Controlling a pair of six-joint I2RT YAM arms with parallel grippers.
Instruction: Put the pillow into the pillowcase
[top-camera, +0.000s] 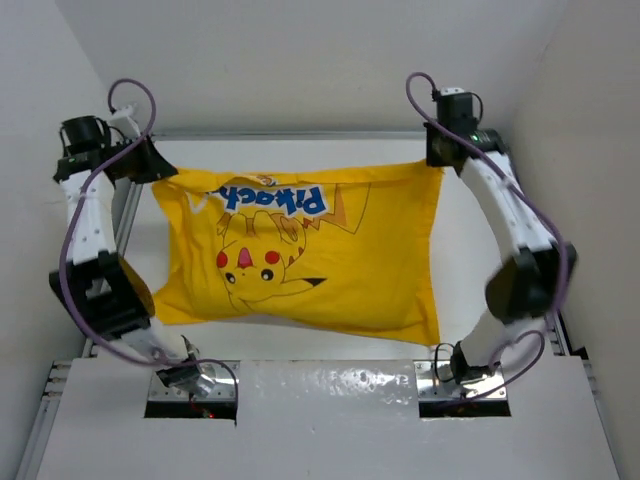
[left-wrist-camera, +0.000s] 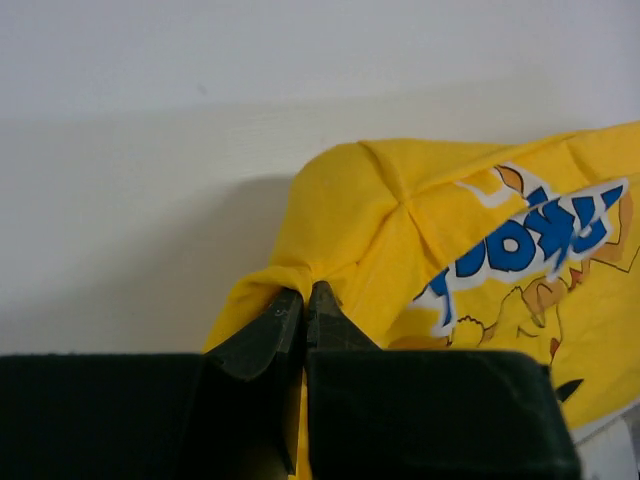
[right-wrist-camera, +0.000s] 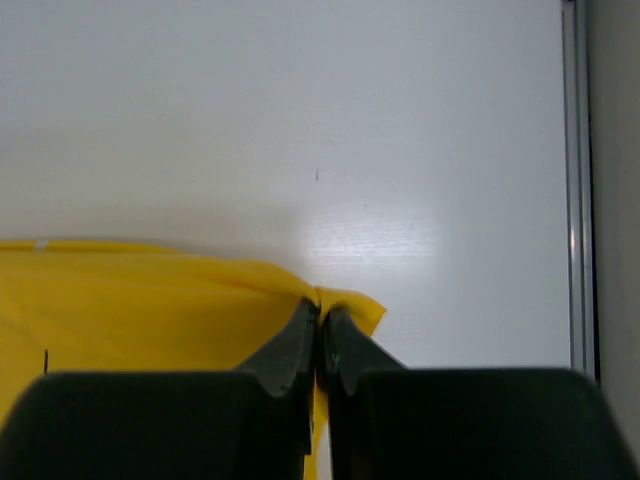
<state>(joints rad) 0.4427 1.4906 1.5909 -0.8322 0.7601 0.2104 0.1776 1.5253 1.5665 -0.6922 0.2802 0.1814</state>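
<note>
The bright yellow pillowcase (top-camera: 300, 260) with the Pikachu print and blue lettering hangs spread between both arms, bulging as if filled. The cream-white pillow is hidden; I cannot see it in any view. My left gripper (top-camera: 152, 172) is shut on the pillowcase's far left corner, seen pinched in the left wrist view (left-wrist-camera: 303, 292). My right gripper (top-camera: 438, 160) is shut on the far right corner, seen pinched in the right wrist view (right-wrist-camera: 320, 310). The pillowcase fabric (left-wrist-camera: 480, 230) shows the lettering; plain yellow fabric (right-wrist-camera: 140, 300) lies left of the right fingers.
The white table (top-camera: 455, 260) lies under the pillowcase, with metal rails (top-camera: 570, 340) along its sides and a white wall behind. A white panel (top-camera: 330, 410) covers the near edge by the arm bases.
</note>
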